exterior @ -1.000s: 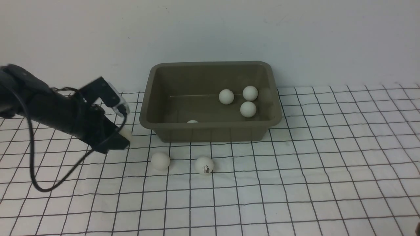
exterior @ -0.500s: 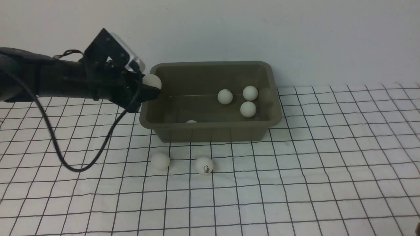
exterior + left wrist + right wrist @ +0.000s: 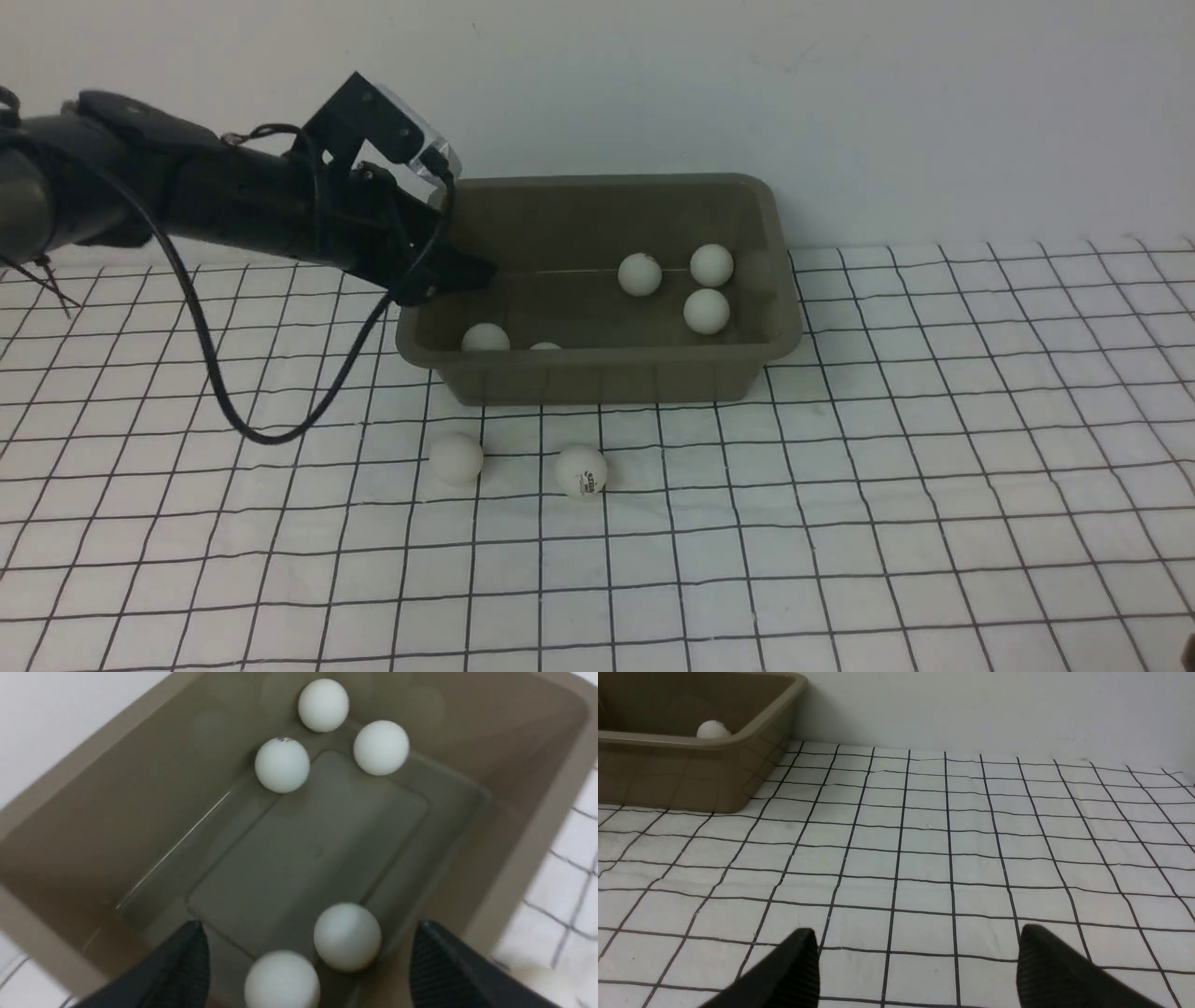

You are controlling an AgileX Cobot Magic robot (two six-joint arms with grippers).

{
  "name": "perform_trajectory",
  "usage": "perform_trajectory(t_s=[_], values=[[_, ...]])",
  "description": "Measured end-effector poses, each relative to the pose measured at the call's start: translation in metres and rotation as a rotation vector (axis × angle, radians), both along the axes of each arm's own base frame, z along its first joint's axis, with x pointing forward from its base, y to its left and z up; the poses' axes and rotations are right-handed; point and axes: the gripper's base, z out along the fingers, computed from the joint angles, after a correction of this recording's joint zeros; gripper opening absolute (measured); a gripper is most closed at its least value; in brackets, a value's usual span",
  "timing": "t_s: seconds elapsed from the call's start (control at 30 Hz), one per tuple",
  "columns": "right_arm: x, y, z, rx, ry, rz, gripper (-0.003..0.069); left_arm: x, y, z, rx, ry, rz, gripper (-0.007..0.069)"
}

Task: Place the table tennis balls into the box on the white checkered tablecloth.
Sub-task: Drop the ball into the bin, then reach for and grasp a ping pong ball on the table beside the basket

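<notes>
Though half-hidden frontally, five balls [image 3: 346,936] within box [image 3: 84,812].

The left hand [image 3: 457,271] hangs over the box [image 3: 597,369] (five balls inside), two balls [image 3: 456,458] on the tablecloth [image 3: 840,523].
</notes>
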Motion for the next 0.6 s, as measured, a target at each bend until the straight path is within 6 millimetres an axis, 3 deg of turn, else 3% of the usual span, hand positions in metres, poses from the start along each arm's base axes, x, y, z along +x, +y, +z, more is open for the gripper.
perform_trajectory(t_s=[0.13, 0.27, 0.43, 0.6], values=[[0.0, 0.0, 0.0, 0.0, 0.0, 0.0, 0.0515, -0.027, 0.016, 0.035, 0.181, 0.028, -0.037, 0.0483], [0.0, 0.0, 0.0, 0.0, 0.0, 0.0, 0.0515, -0.047, 0.032, 0.054, 0.252, 0.094, -0.015, 0.0414], [0.0, 0.0, 0.0, 0.0, 0.0, 0.0, 0.0515, -0.07, 0.022, 0.057, 0.153, 0.277, -0.107, 0.036], [0.0, 0.0, 0.0, 0.0, 0.0, 0.0, 0.0515, -0.083, 0.021, 0.043, 0.092, 0.446, -0.037, 0.0352]])
